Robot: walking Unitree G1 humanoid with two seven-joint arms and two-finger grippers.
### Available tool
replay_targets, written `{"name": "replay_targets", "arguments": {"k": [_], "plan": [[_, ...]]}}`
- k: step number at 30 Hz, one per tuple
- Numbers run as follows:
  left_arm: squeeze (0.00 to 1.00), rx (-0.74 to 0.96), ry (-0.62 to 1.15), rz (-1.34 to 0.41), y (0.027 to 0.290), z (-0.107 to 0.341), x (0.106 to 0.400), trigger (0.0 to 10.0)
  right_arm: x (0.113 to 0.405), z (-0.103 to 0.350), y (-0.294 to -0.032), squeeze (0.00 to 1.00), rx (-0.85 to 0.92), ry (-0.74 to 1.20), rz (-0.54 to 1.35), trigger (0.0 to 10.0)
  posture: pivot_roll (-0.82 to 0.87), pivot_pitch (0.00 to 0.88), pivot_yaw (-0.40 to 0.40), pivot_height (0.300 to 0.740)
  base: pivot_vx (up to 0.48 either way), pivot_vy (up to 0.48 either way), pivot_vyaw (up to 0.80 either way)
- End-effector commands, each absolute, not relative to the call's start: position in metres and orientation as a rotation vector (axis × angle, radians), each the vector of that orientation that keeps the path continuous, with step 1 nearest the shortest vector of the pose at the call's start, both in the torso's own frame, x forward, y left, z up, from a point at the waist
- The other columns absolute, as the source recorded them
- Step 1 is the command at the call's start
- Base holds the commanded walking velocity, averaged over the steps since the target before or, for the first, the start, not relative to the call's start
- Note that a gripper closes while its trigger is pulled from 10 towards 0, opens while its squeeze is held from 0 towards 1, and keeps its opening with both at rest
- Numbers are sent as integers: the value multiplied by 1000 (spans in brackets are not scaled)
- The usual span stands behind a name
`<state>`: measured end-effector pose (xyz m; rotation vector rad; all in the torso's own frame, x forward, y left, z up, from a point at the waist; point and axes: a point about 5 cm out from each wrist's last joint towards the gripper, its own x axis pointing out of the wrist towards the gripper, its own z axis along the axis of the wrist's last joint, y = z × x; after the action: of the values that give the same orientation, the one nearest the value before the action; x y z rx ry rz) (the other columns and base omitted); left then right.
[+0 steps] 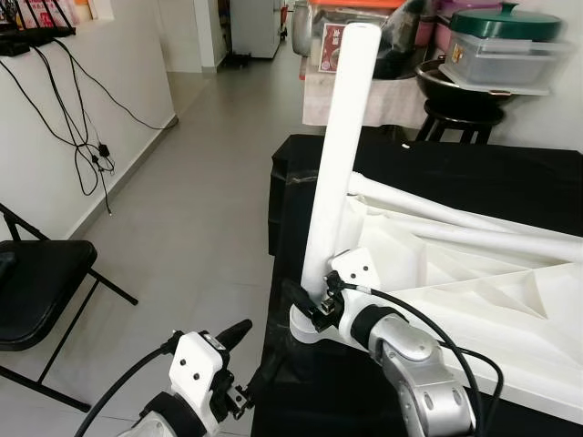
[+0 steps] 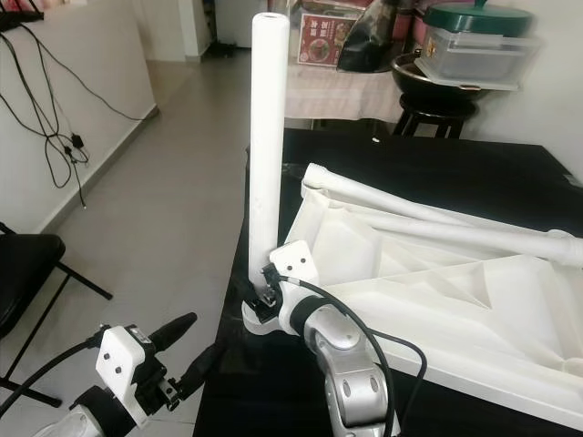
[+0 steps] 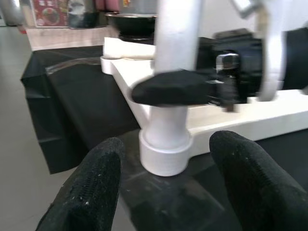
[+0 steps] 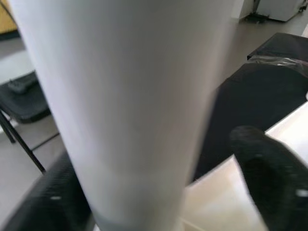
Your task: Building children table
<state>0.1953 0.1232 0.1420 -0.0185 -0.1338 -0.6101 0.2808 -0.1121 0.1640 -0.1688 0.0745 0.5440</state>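
Your right gripper (image 1: 310,305) is open around the tall white plastic table leg (image 1: 339,155) low down, just above the round corner socket (image 3: 165,154) of the upside-down white plastic tabletop (image 1: 483,300). The tabletop lies on a low surface under a black cloth (image 1: 428,164). The leg stands nearly upright in the socket with a slight tilt; whether it's fully seated I can't tell, since the joint is blurred in the right wrist view.

Your left gripper (image 3: 166,185) hovers low off the cloth's near corner with its black fingers (image 3: 91,187) spread, aimed at the socket base and holding nothing.

Progress, as a judgement: early to middle. One leg is up at the near corner. Two more long white tubes (image 1: 428,208) lie across the tabletop's underside; they look like legs not yet stood up, though the far ends are cut off. So at least two legs remain, then flipping the table upright.

Containers: on a black stool at the back, a clear plastic box with a dark green lid (image 1: 506,45) sits over a black pan (image 1: 455,86); contents not readable. Black folding chair (image 1: 36,291) to your left on the floor, well apart.
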Motion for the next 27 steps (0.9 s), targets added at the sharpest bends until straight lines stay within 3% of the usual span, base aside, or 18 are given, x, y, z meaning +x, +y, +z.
{"name": "replay_targets", "arguments": {"k": [1, 3, 4, 5, 7, 8, 9, 12, 14, 21, 27], "plan": [[0, -25, -114, -579, 126, 137, 197, 10000, 279, 163, -129, 1000, -173, 80, 494, 10000, -14, 59, -48, 740, 0, 0, 0], [0, -25, -114, -576, 127, 137, 198, 10000, 278, 162, -130, 1000, -178, 80, 508, 10000, -14, 59, -48, 740, 0, 0, 0], [0, -29, -114, -556, 128, 136, 201, 10000, 272, 159, -128, 1000, -224, 121, 718, 10000, -13, 46, -49, 740, 0, 0, 0], [0, -29, -114, -556, 128, 136, 201, 10000, 272, 159, -128, 1000, -224, 121, 718, 10000, -13, 46, -49, 740, 0, 0, 0], [0, -30, -115, -545, 129, 135, 203, 10000, 265, 159, -133, 165, -275, 168, 905, 10000, -6, 41, -51, 740, 0, 0, 0], [0, -30, -115, -545, 129, 135, 203, 10000, 265, 159, -133, 165, -275, 168, 905, 10000, -6, 41, -51, 740, 0, 0, 0], [0, -27, -115, -543, 129, 135, 204, 10000, 261, 160, -139, 0, -310, 183, 985, 10000, -1, 35, -55, 740, 0, 0, 0], [0, -26, -115, -543, 129, 134, 204, 10000, 263, 160, -151, 0, -335, 229, 1024, 10000, 4, 31, -58, 740, 0, 0, 0], [0, -23, -114, -547, 128, 134, 206, 10000, 262, 161, -174, 0, -418, 306, 1107, 10000, 8, 23, -64, 740, 0, 0, 0], [0, -3, -115, -557, 127, 133, 205, 10000, 267, 160, -186, 0, -460, 373, 1141, 10000, 17, 18, -65, 740, 0, 0, 0], [0, 50, -112, -578, 125, 133, 203, 10000, 290, 148, -183, 0, -512, 486, 1098, 10000, 53, 17, -74, 740, 0, 0, 0]]}}
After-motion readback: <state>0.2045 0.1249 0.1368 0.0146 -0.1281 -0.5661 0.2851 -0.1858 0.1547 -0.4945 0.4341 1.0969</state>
